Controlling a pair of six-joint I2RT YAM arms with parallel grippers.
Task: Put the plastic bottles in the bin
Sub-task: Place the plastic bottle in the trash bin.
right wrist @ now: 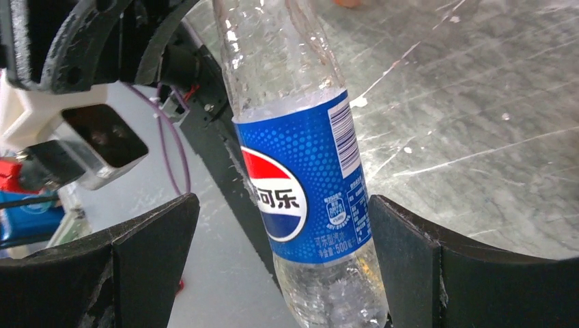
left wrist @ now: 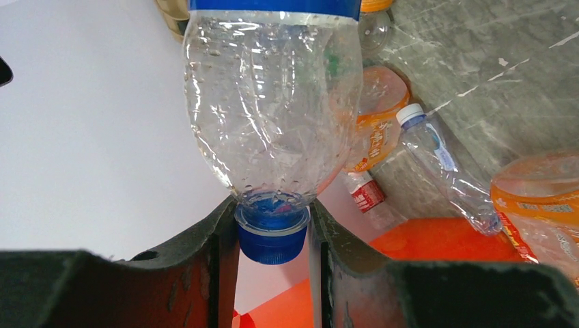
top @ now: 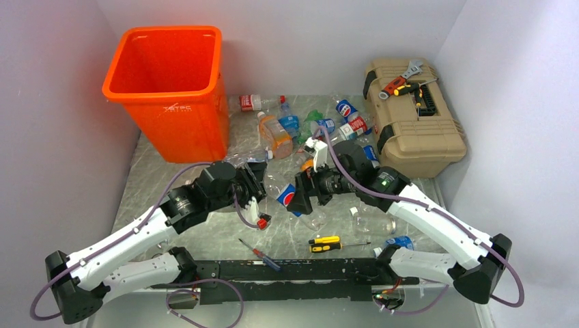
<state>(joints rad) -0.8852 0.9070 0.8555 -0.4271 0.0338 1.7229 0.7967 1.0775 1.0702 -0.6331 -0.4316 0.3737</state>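
I record the bottle slung above the table, long axis running from the left jaws, clenched on its cap, to the right jaws, released astride its label; the bin stands far-left, on the left jaws' side.
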